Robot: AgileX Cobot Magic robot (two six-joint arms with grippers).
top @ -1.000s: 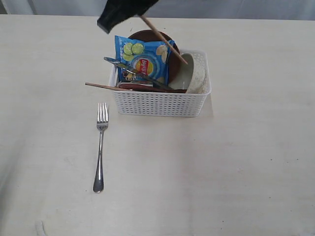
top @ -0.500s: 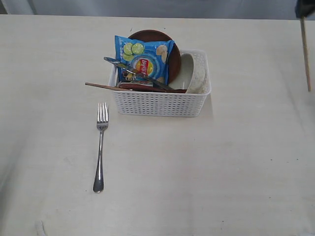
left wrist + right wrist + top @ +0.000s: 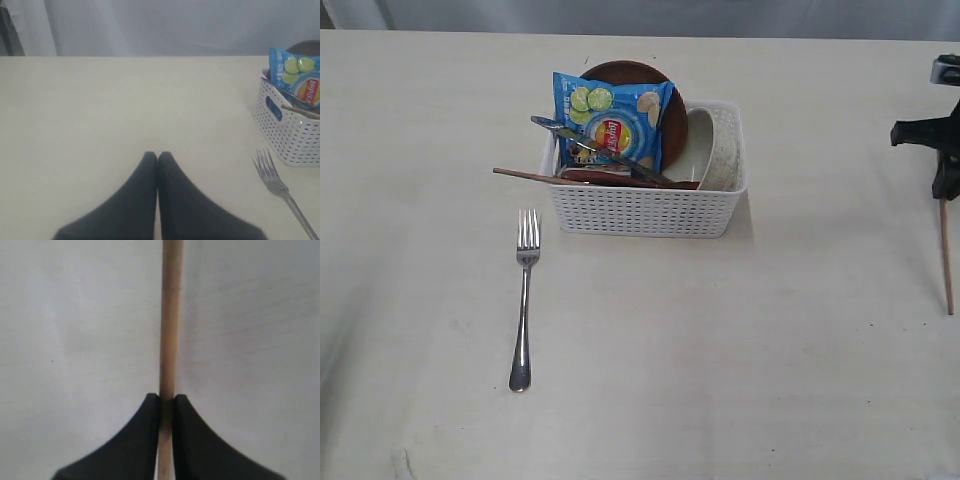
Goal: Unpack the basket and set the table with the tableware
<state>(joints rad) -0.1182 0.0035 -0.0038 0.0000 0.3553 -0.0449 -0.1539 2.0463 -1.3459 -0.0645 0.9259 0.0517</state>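
The white lattice basket (image 3: 645, 212) stands at the middle back of the table (image 3: 740, 370). In it are a brown plate (image 3: 670, 110), an off-white bowl (image 3: 718, 150), a steel knife (image 3: 595, 148), a dark wooden spoon (image 3: 620, 179) and one chopstick (image 3: 525, 176) poking out left. A steel fork (image 3: 524, 300) lies on the table in front-left of the basket. At the far right my right gripper (image 3: 947, 192) is shut on a second chopstick (image 3: 946, 255), which hangs down close to the tabletop. My left gripper (image 3: 157, 156) is shut and empty, left of the fork (image 3: 280, 192).
A blue chip bag (image 3: 612, 122) leans upright in the basket, behind the knife. The basket (image 3: 287, 130) and the bag (image 3: 297, 80) also show at the edge of the left wrist view. A pale curtain hangs behind the table.
My right gripper carried the chopstick from above the basket out to the far right, then lowered it toward the table. The basket, fork and left gripper stayed put.
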